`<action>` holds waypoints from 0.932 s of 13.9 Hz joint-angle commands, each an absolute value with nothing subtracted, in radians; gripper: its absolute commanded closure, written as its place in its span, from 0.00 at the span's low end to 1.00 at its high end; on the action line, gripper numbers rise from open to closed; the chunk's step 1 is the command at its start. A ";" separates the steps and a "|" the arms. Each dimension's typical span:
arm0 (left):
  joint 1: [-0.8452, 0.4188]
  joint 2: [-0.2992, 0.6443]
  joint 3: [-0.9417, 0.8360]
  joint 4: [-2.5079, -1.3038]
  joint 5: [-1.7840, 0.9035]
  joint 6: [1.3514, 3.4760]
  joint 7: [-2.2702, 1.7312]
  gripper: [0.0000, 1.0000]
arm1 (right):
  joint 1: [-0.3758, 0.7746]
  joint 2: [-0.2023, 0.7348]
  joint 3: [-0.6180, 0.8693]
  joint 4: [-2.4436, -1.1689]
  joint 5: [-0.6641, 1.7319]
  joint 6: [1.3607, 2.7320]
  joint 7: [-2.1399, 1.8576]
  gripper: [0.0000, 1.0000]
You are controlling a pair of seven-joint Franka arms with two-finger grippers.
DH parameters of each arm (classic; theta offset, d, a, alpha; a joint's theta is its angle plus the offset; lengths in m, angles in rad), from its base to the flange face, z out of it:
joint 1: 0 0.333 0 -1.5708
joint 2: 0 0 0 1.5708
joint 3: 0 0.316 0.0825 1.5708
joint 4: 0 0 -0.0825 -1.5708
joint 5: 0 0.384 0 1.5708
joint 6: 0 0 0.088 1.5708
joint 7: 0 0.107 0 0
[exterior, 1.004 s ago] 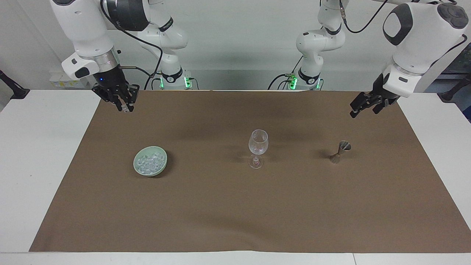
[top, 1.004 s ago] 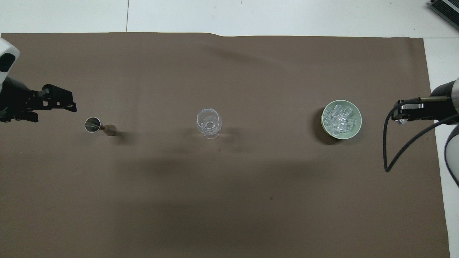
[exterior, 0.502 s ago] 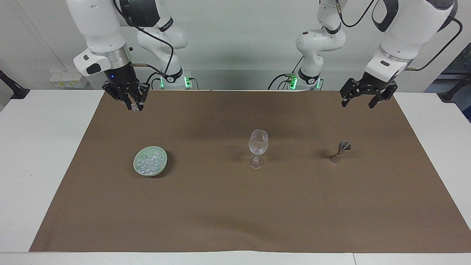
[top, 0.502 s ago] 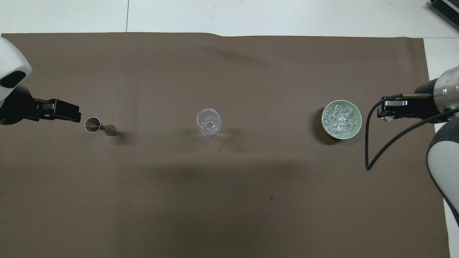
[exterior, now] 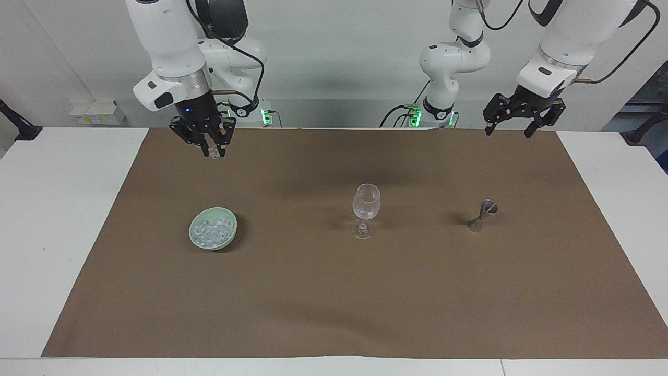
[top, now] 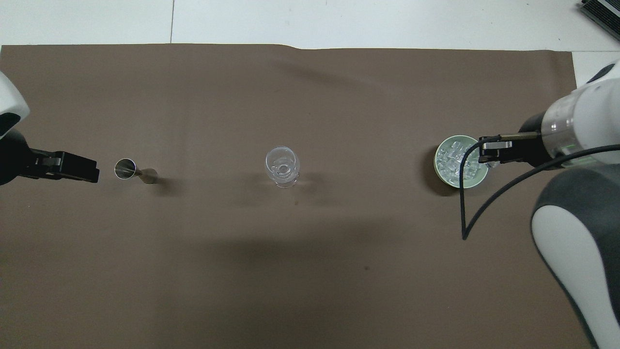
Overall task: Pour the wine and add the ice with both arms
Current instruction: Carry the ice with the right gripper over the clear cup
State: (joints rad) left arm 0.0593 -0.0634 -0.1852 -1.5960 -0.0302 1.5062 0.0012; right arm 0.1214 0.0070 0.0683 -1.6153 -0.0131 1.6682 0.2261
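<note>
Left pincer (exterior: 517,124): raised over the table (exterior: 62,219) edge at the left arm's end, fingers spread, empty. Right pincer (exterior: 207,146): raised, fingertips together, seemingly pinching a small clear chunk. Ice (exterior: 211,230): heaped in a green bowl (exterior: 201,243). Stemmed glass (exterior: 366,209): upright, mid-mat. Metal jigger (exterior: 482,214): between glass and left arm's end.

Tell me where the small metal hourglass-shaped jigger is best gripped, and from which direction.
Grip the small metal hourglass-shaped jigger at its narrow waist, where the two cones meet: the slimmest part, so it should not slip up or down. It stands upright with its open cup on top, so come in level from the left arm's end of the table. The open left tool is up in the air.
</note>
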 commanded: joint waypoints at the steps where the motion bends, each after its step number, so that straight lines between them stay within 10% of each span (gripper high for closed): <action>1: 0.054 -0.083 -0.178 -1.624 -0.006 1.505 0.017 0.00 | 0.172 0.038 0.067 -1.582 -0.005 1.660 0.310 1.00; 13: 0.064 -0.089 -0.158 -1.609 -0.015 1.497 0.104 0.00 | 0.247 0.126 0.110 -1.467 0.176 1.672 0.750 1.00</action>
